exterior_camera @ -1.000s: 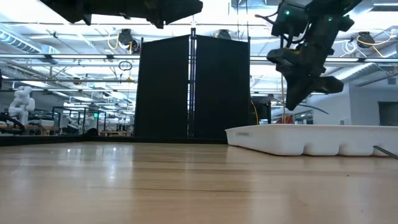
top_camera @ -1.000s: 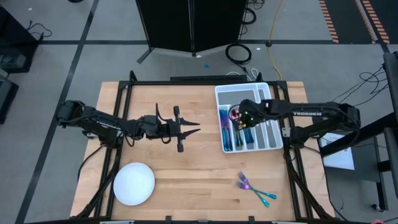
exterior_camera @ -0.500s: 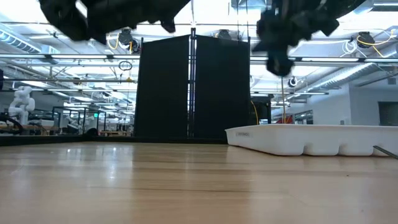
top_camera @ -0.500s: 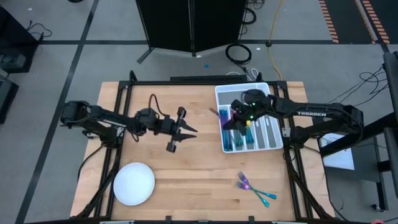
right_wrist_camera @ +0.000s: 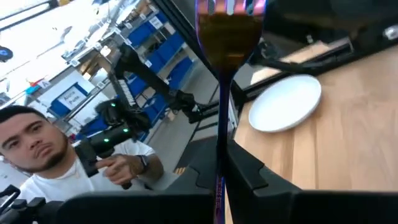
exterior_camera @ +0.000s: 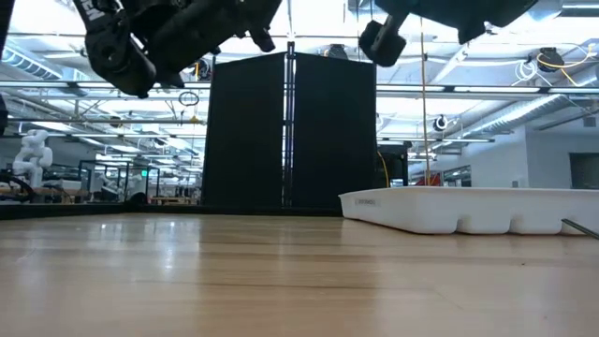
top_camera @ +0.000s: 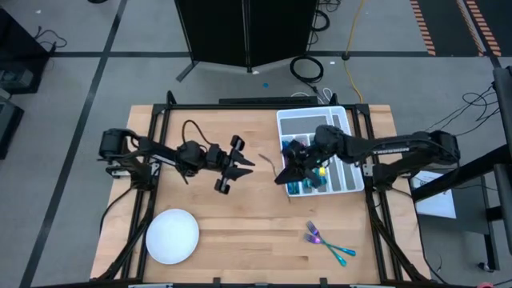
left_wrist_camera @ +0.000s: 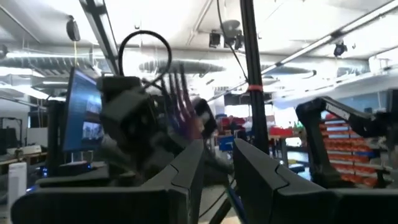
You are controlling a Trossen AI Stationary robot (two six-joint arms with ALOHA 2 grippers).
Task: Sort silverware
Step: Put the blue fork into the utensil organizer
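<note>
My right gripper (top_camera: 282, 170) hangs in the air just left of the white divided tray (top_camera: 352, 160), shut on one iridescent fork (right_wrist_camera: 229, 31). The fork's tines stick out past the fingers toward my left gripper (top_camera: 246, 164). My left gripper is high over the table's middle, pointing right at the fork, its fingers a little apart and empty (left_wrist_camera: 217, 155). More silverware (top_camera: 308, 180) lies in the tray's left compartments. Two more forks (top_camera: 326, 242) lie on the table near the front right. My right gripper pinches the fork's slim handle (right_wrist_camera: 219, 155) between its two fingers, which lie across the handle. The tine end stands out to one side of the fingers. The fork is lifted clear of the table and the tray.
A round white plate (top_camera: 172, 236) lies at the front left. The tray (exterior_camera: 468, 211) stands at the far right. Bare wood lies between the plate and the loose forks. A person (right_wrist_camera: 56, 162) shows beyond the table in the right wrist view.
My right gripper has gone from above the tray toward the table's left, turning as it went, and carried the fork out toward my left gripper. My left gripper has rolled about its axis and stayed near the table's middle.
</note>
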